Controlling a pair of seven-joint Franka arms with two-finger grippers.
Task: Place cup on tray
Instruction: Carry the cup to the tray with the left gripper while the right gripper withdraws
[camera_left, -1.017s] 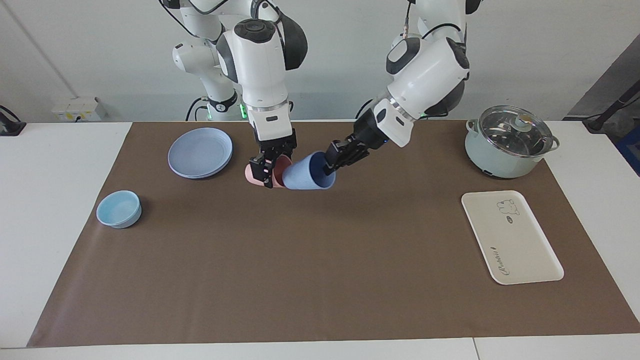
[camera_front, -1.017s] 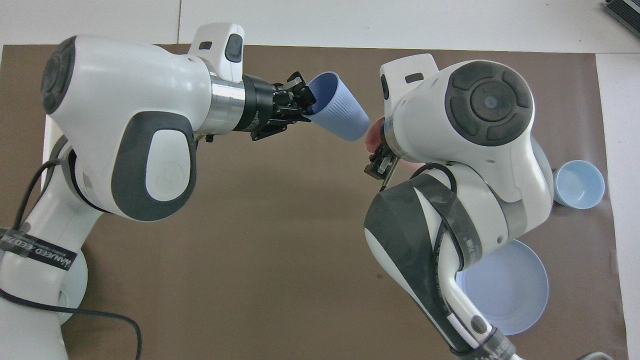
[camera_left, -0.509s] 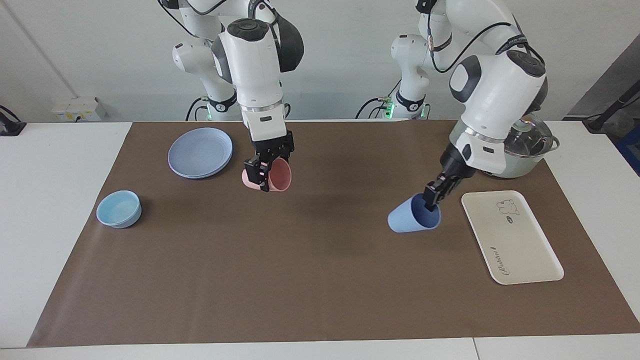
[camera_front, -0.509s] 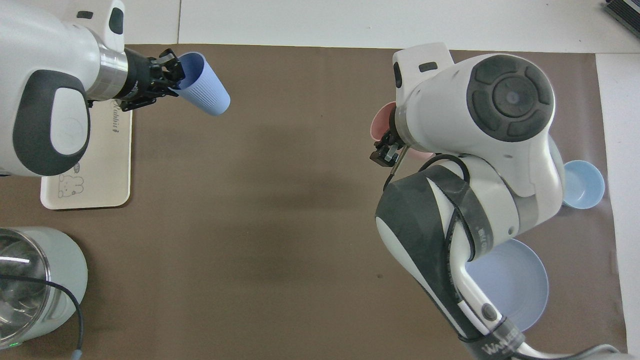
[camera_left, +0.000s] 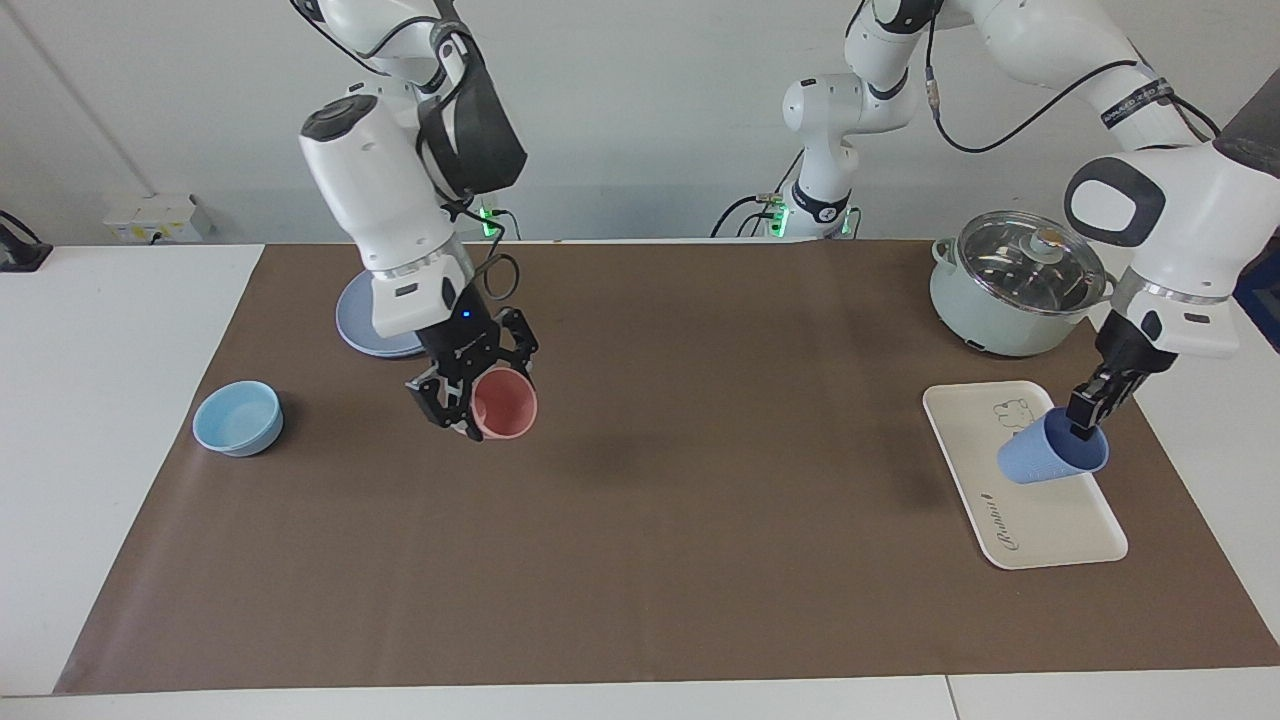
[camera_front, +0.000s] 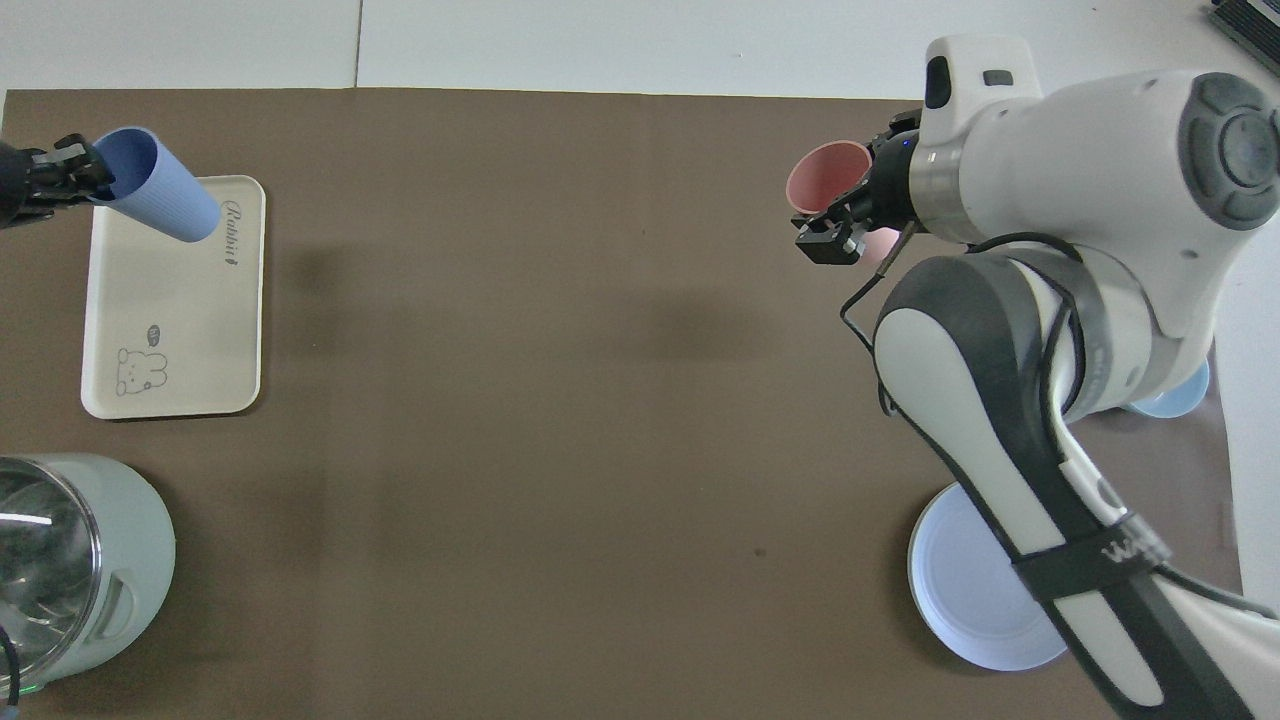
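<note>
- The cup (camera_left: 1050, 460) is blue, tilted on its side in the air, over one end of the tray (camera_left: 1040, 525).
- The left gripper (camera_left: 1083, 420) is clamped on the rim of the cup.
- The right gripper (camera_left: 462, 395) is closed on a pink cup (camera_left: 503, 405), held over the brown mat (camera_left: 650, 560).
- A light-blue bowl (camera_left: 238, 417), blue plates (camera_left: 352, 325) and a lidded pot (camera_left: 1015, 285) stand on the mat.

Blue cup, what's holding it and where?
The left tool grips the blue cup by its rim, tilted over the tray.
</note>
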